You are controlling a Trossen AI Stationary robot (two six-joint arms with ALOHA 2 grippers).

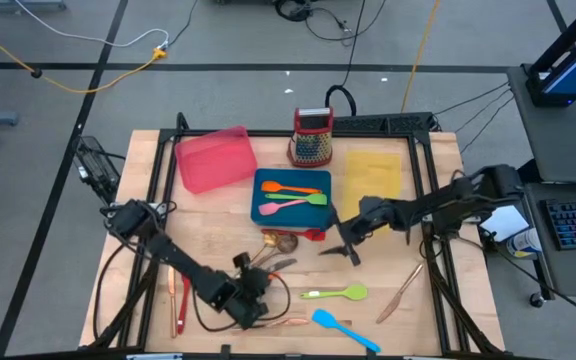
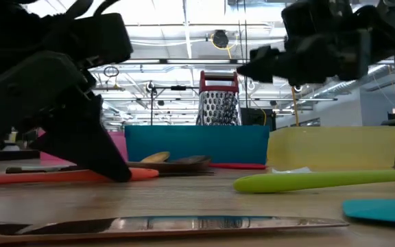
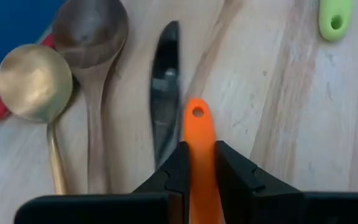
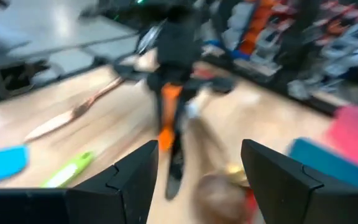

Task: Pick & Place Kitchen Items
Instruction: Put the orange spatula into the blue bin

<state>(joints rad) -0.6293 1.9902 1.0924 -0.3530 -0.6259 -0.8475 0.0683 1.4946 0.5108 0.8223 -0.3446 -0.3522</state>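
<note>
A pale wooden table [image 1: 438,320] stands on a grey workshop floor strung with cables; on it lie a pink tray [image 1: 214,158], a blue tray [image 1: 265,212] holding an orange and a green utensil, a yellow tray [image 1: 372,172], and a red-topped grater [image 1: 313,138] behind them. The left gripper [image 3: 201,163] sits low at the table's near edge, its jaws closed on the handle of an orange spatula [image 3: 199,134]; the spatula lies flat just beside a steel knife [image 3: 165,87], with a gold spoon [image 3: 31,81] and a wooden spoon [image 3: 92,37] close by. The grip appears to sit near the handle's end, so on lifting the spatula could pivot or slip, and it may drag the knife along. The right gripper [image 4: 197,180] hovers part open and empty near the blue tray. The left wrist view best shows the clamp on the handle; the high view best shows the trays' layout, plus the green spatula [image 1: 336,293] and blue spatula [image 1: 343,329] awaiting pickup.
</note>
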